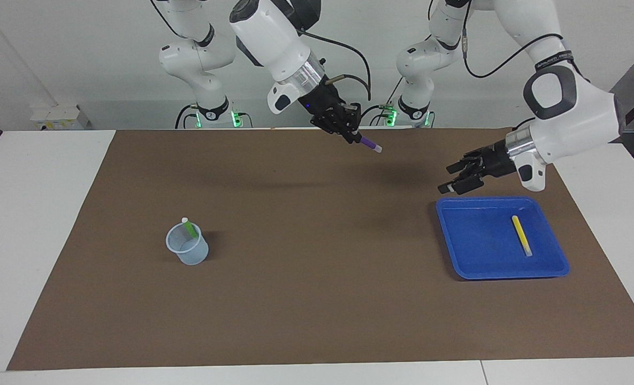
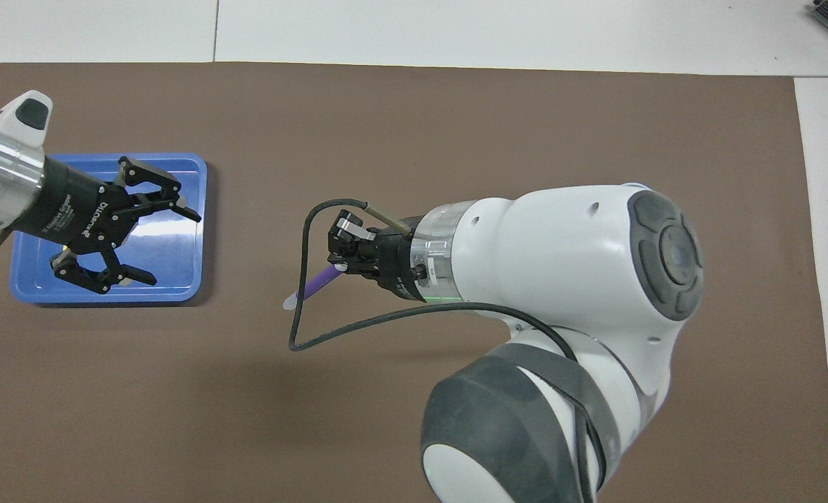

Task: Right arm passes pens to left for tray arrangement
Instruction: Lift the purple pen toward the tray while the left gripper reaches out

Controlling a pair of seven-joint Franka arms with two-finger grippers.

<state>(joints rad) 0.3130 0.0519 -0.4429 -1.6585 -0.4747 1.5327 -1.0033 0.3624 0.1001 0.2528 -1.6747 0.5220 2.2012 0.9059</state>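
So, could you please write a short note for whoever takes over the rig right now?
Right hand: shut on the purple pen, up over the mat.
Left hand: open, empty, raised near the blue tray.
Done: yellow pen lies in the tray.
Left: hand over and tray the purple pen; green pen stands in the clear cup, toward the right arm's end.
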